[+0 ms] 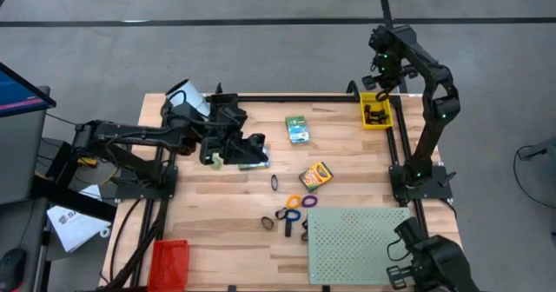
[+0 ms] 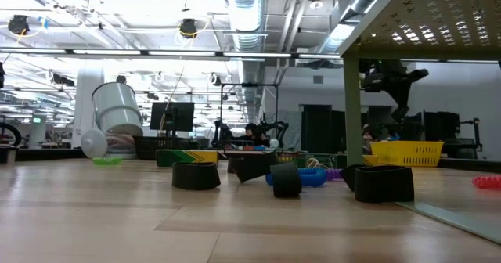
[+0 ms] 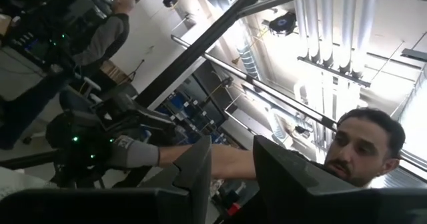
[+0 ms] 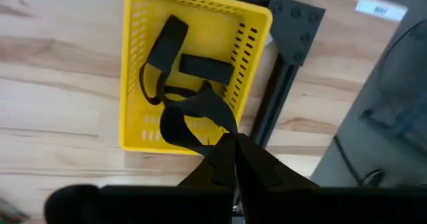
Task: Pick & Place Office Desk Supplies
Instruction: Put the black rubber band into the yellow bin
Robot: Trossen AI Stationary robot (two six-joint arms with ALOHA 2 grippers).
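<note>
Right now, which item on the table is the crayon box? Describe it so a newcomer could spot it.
Start at the large pale green perforated board at the table's near right. Just beyond its far left corner lies the crayon box, tilted. It is the only yellow-orange box; the green box lies farther back.

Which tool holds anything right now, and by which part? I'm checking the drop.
The right tool pinches a black band by one end, above the yellow basket. The left tool holds nothing.

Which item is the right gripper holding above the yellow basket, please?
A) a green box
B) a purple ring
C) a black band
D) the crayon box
C: the right gripper, shut, pinches a black band hanging over the yellow basket, which holds more black bands.
</note>
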